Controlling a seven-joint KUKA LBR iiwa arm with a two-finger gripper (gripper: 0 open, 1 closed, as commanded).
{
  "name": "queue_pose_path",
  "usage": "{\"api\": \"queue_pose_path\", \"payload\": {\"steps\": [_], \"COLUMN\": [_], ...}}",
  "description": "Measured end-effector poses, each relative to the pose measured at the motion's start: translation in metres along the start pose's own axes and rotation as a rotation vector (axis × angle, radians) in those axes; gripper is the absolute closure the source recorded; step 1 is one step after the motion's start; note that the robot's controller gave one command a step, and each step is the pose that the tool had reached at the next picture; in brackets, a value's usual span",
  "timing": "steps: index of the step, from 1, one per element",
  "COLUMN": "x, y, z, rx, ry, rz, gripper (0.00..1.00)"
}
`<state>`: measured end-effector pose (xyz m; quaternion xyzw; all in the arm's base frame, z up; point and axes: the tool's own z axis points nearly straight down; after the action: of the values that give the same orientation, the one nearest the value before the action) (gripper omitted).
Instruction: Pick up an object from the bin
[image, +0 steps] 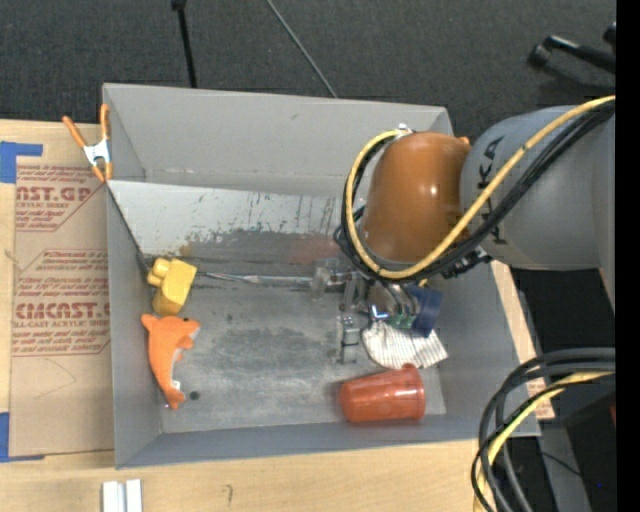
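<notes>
Gripper (346, 312) low in the bin (260, 345), right of centre
It sits just beside a white cloth wad (404, 348), with a red cylinder (383, 396) by the near edge. It is likely placed for these. Its opening and any hold cannot be told.

Contents of grey metal bin (250, 140):
- one yellow blocky plastic toy (172, 284)
- one orange plastic dolphin (167, 350)
- one red plastic cylinder (382, 396)
- one white crumpled cloth (402, 348)
- one blue item (427, 308), kind unclear

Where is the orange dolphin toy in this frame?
In the camera view, the orange dolphin lies by the bin's left wall, just below the yellow block.
</notes>
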<state>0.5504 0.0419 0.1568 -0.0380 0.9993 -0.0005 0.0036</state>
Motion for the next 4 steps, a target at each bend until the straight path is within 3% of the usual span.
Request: {"api": "queue_pose_path", "payload": {"steps": [1, 2, 3, 4], "x": [0.001, 0.012, 0.015, 0.038], "y": [-0.003, -0.012, -0.029, -0.05], "z": [0.015, -0.017, -0.039, -0.039], "rx": [-0.002, -0.002, -0.001, -0.004], "ry": [0.004, 0.017, -0.006, 0.012], "rz": [-0.027, -0.067, -0.131, -0.223], "gripper": [0.0, 0.0, 0.0, 0.0]}}
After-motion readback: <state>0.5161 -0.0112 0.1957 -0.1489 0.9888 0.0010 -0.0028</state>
